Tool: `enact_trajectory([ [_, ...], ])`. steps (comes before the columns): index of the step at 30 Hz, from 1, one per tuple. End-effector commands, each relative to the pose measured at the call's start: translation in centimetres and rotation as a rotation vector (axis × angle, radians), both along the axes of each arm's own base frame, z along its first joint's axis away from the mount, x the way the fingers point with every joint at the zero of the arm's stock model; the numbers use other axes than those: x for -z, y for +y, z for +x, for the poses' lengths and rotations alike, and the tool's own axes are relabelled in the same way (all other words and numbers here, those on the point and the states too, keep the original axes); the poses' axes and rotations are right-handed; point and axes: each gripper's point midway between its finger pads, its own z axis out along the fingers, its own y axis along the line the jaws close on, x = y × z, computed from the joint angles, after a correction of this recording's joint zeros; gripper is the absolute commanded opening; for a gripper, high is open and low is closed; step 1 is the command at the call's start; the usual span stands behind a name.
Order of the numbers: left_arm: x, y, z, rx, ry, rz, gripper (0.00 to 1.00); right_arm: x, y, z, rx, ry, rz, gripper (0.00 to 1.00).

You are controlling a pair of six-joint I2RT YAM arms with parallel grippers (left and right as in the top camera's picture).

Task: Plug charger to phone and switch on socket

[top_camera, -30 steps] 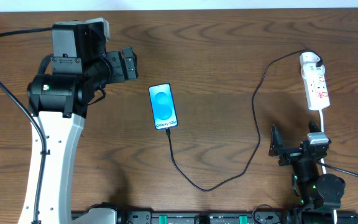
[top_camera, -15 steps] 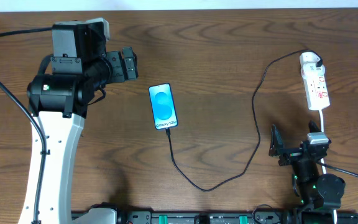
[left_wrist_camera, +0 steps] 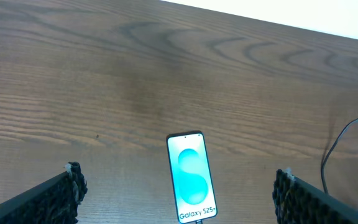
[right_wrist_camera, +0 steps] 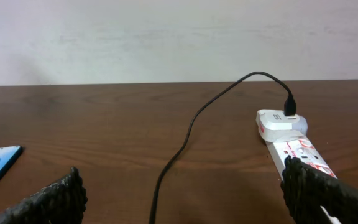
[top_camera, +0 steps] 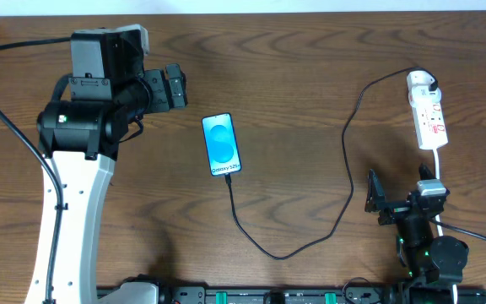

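There is 1 phone (top_camera: 222, 144), lying flat near the middle of the table (top_camera: 310, 67), with its screen lit and facing up. There is 1 charger (top_camera: 344, 160), a thin black cable. Its tip meets the bottom edge of the phone, and its other end goes into a white plug (top_camera: 423, 82) on the 1 socket (top_camera: 429, 114), which lies at the right side, well apart from the phone.

There are 2 grippers. The left gripper (top_camera: 175, 87) is above the table, left of the phone, with its jaws wide apart and holding nothing. The right gripper (top_camera: 399, 201) is near the socket's white cord (top_camera: 439, 165), also spread wide and empty.

The table is dark brown wood with visible grain. Behind it stands a pale plain wall (right_wrist_camera: 166, 37).
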Motion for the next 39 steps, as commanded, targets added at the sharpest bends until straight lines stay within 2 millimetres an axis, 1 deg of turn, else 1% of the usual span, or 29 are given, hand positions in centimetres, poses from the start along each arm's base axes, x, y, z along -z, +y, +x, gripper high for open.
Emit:
enact_trajectory([
  [1, -1.5, 0.3, -0.8, -0.009, -0.042, 0.004, 0.98, 0.0, 0.2, 0.0, -0.011, -0.005, 0.006, 0.99],
  [3, -2.1, 0.5, -1.4, -0.014, -0.066, 0.012, 0.98, 0.0, 0.2, 0.0, -0.011, -0.006, 0.006, 0.99],
  [5, -2.5, 1.1, -2.0, -0.039, -0.096, 0.032, 0.98, 0.0, 0.2, 0.0, -0.011, -0.006, 0.006, 0.99],
  [9, -2.8, 1.8, -2.8, -0.058, -0.172, 0.057, 0.98, 0.0, 0.2, 0.0, -0.011, -0.005, 0.006, 0.99],
  [12, -2.6, 1.8, -3.5, -0.051, -0.242, 0.061, 0.98, 0.0, 0.2, 0.0, -0.011, -0.005, 0.006, 0.99],
  [15, -1.9, 1.8, -4.2, -0.053, -0.312, 0.056, 0.98, 0.0, 0.2, 0.0, -0.011, -0.006, 0.006, 0.99],
  [17, -1.1, 1.9, -4.6, -0.051, -0.356, 0.056, 0.98, 0.0, 0.2, 0.0, -0.011, -0.005, 0.006, 0.99],
  [19, 0.2, 1.9, -5.1, -0.053, -0.398, 0.053, 0.98, 0.0, 0.2, 0.0, -0.011, -0.005, 0.006, 0.99],
  [24, 2.9, 2.0, -6.2, -0.041, -0.482, 0.068, 0.98, 0.0, 0.2, 0.0, -0.011, -0.006, 0.006, 0.99],
  [28, 4.4, 2.1, -7.5, -0.020, -0.558, 0.105, 0.98, 0.0, 0.2, 0.0, -0.011, -0.006, 0.006, 0.99],
  [32, 6.4, 2.2, -9.0, -0.004, -0.596, 0.136, 0.98, 0.0, 0.2, 0.0, -0.011, -0.005, 0.006, 0.99],
  [35, 8.5, 2.5, -10.2, 0.001, -0.608, 0.160, 0.98, 0.0, 0.2, 0.0, -0.011, -0.006, 0.006, 0.99],
  [39, 10.1, 3.0, -11.0, -0.019, -0.642, 0.163, 0.98, 0.0, 0.2, 0.0, -0.011, -0.005, 0.006, 0.99],
])
